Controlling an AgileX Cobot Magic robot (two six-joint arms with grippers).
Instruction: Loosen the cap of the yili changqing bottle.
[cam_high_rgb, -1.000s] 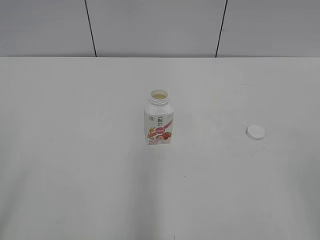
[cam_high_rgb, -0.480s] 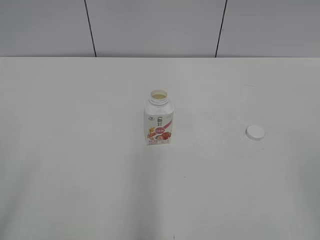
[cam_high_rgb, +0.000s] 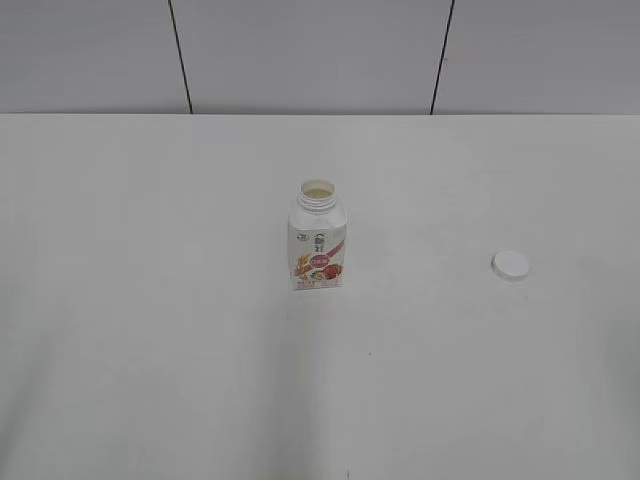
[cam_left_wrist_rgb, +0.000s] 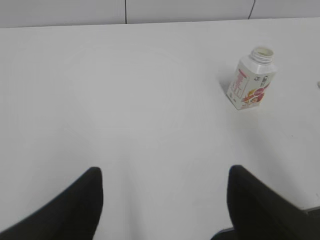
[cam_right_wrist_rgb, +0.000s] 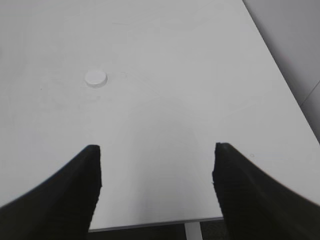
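Note:
The yili changqing bottle (cam_high_rgb: 318, 240) stands upright at the middle of the white table, its neck open with no cap on it. It also shows in the left wrist view (cam_left_wrist_rgb: 251, 79), far up and right of my left gripper (cam_left_wrist_rgb: 165, 175), which is open and empty. The white cap (cam_high_rgb: 510, 264) lies flat on the table to the right of the bottle, apart from it. It shows in the right wrist view (cam_right_wrist_rgb: 95, 78), far ahead and left of my right gripper (cam_right_wrist_rgb: 157, 150), which is open and empty. Neither gripper shows in the exterior view.
The white table (cam_high_rgb: 150, 300) runs to a grey panelled wall (cam_high_rgb: 300, 50) at the back. The right wrist view shows the table's near edge (cam_right_wrist_rgb: 155, 222) and its right edge (cam_right_wrist_rgb: 280, 75), with a table leg below.

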